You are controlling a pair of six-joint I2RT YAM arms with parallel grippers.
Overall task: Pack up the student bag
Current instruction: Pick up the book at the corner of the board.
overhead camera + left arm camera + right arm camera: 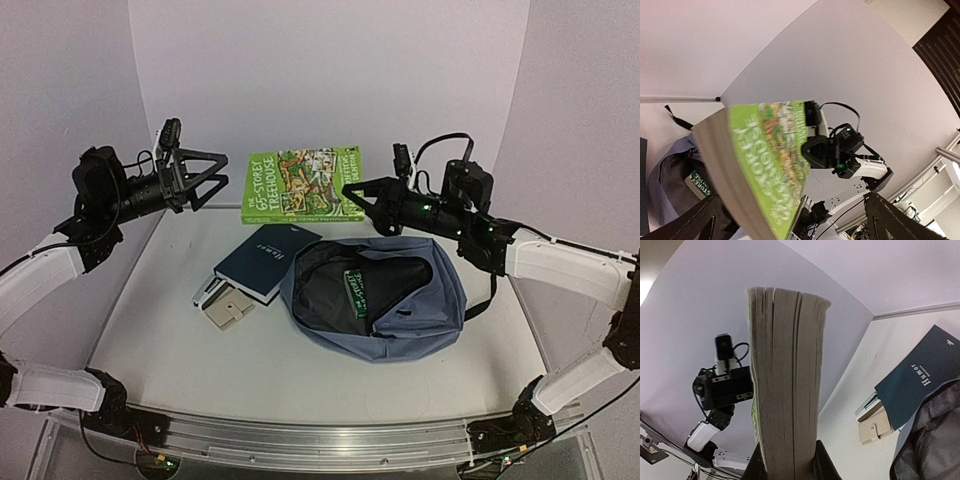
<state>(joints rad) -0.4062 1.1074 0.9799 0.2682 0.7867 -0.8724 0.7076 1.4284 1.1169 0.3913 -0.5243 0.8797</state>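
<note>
Top external view: the right gripper (362, 192) is clamped on the right-hand edge of a thick green paperback with a cartoon cover (300, 185) and holds it in the air beyond the far side of the white table (180, 370). The right wrist view confirms this, with the block of pages standing upright between the narrowed jaws.

The left gripper (215, 175) hangs just beside the book's free left edge with its jaws wide apart and nothing in them. It faces the book without touching it, which in my judgement sets up a handover or a second support.

The student bag, a soft grey-blue fabric backpack (420, 300), lies flat on the table below the right arm. Its mouth is unzipped and the dark lining is exposed. A green-labelled item (358, 292) already sits inside.

Left of the bag and touching its edge, a dark navy hardback (268, 262) rests partly over a beige wallet (228, 310). Both are unpacked.

Assessment: packing is partly done. The raised book appears lifted for reorientation before it is lowered into the opening.
</note>
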